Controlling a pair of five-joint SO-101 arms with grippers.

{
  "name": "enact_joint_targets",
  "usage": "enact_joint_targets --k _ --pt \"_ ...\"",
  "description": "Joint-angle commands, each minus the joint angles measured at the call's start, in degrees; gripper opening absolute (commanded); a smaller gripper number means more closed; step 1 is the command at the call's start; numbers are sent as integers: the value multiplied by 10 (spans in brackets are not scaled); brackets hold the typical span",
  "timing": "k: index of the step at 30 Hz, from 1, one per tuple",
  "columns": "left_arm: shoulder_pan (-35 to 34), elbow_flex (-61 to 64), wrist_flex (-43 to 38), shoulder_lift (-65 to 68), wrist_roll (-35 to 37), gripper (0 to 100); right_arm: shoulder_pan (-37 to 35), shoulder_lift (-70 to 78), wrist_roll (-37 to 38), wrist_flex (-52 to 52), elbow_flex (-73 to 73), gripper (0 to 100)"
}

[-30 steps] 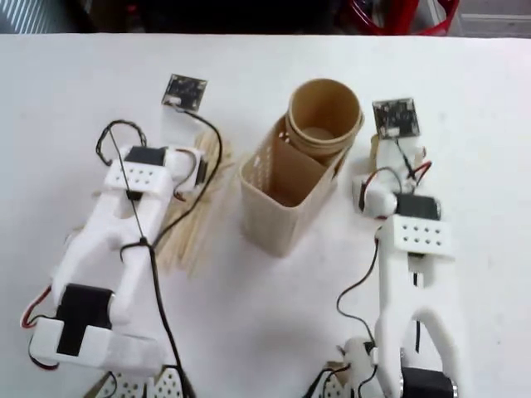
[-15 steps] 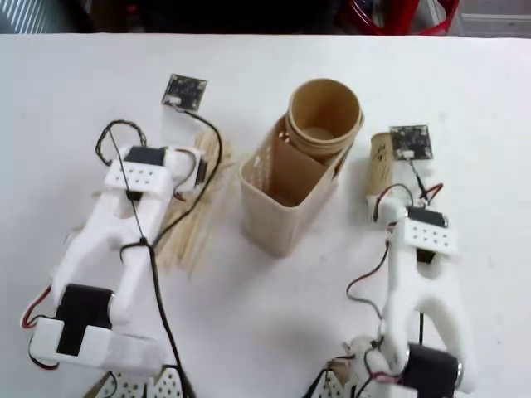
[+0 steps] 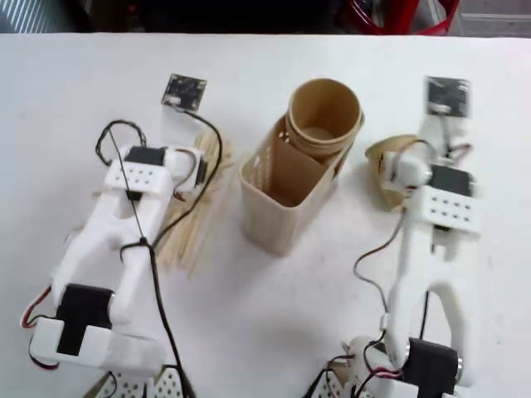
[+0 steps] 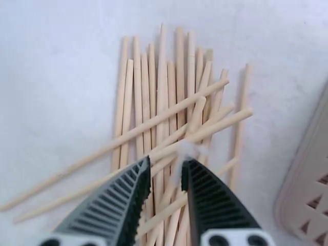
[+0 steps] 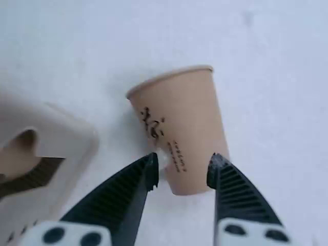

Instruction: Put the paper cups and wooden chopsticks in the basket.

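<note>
A pile of wooden chopsticks point(image 3: 192, 236) point(image 4: 169, 97) lies on the white table left of the basket point(image 3: 278, 224). My left gripper point(image 3: 197, 172) point(image 4: 166, 164) rests on the pile, closed to a narrow gap with a few sticks between its fingers. A stack of paper cups point(image 3: 325, 112) stands in the basket's far end. Right of the basket, my right gripper point(image 3: 392, 172) point(image 5: 182, 161) is shut on a paper cup point(image 3: 380, 156) point(image 5: 174, 113) near its base, and the cup lies tilted on its side.
The basket's wall point(image 4: 307, 205) point(image 5: 46, 154) stands close beside both grippers. Black cables point(image 3: 158, 274) trail over the left arm. A red object point(image 3: 398, 16) sits beyond the table's far edge.
The right arm has swung to the right and farther back, and the paper cup in its gripper has tipped from lying flat to tilted. The left arm has not moved.
</note>
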Motion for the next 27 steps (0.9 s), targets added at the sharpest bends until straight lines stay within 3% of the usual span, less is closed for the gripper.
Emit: enact_joint_targets --k 1,5,11,21,27 --pt "1 -3 -11 -20 3 117 -29 -8 -6 -62 -18 163" --pt "1 -3 -11 -20 3 117 -21 67 -6 -71 -12 163" --pt "5 -3 -11 -21 3 117 73 175 1 -66 -12 165" --pt "6 -4 -11 -21 3 117 204 129 152 -67 86 166" --pt "6 -4 -11 -21 3 117 247 80 228 -68 158 166"
